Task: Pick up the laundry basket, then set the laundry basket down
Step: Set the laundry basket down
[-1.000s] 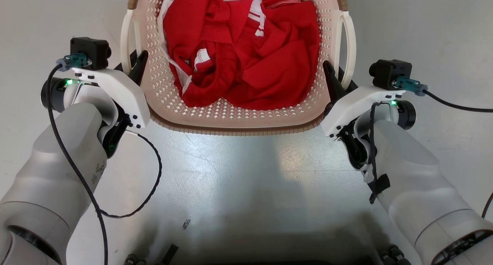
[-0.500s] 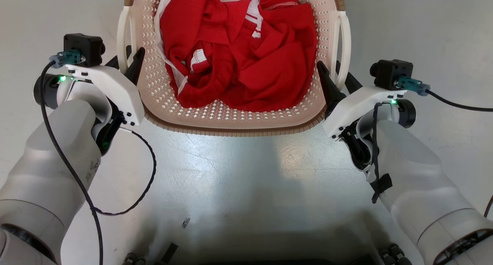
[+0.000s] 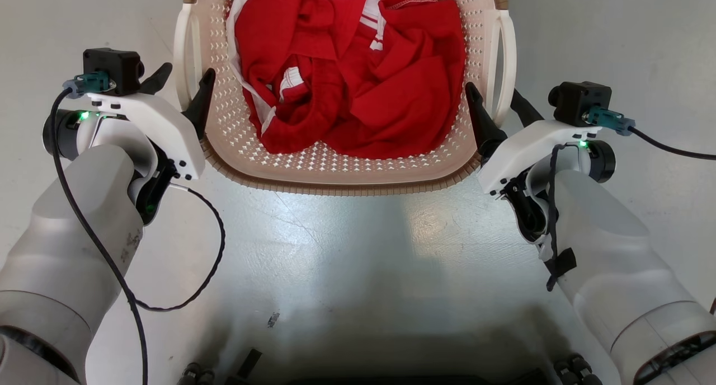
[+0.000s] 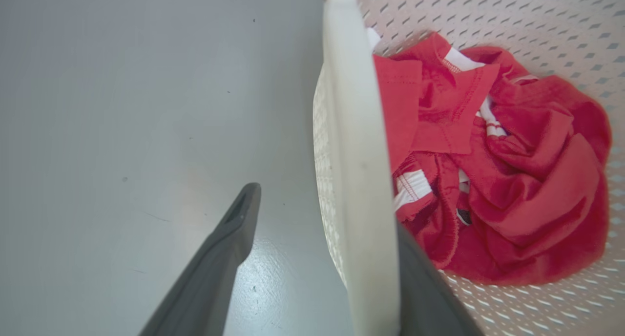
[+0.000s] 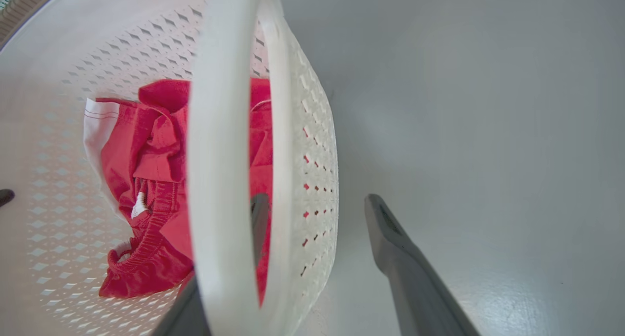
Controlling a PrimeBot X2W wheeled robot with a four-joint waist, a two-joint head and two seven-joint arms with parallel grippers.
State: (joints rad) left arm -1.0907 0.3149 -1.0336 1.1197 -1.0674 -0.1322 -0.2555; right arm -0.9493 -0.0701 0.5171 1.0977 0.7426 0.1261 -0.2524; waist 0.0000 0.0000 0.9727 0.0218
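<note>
Holding crumpled red clothes [image 3: 358, 71]: laundry basket [image 3: 335, 179]; left gripper [image 3: 185, 74], right gripper [image 3: 492, 91] fingers apart (straddling handles [image 3: 180, 43]).

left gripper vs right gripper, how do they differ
On the left gripper the camera cable drops along the forearm; on the right gripper it runs off sideways. A thin wire loops beside the left; a strapped cable hangs by the right. Both open, each straddling a white handle of the laundry basket.

Left end effector [image 3: 187, 71]: fingers held spread apart, pointed toward the far side. Right end effector [image 3: 491, 91]: likewise spread. Left forearm [image 3: 84, 206], right forearm [image 3: 604, 245]: angled inward.
</note>
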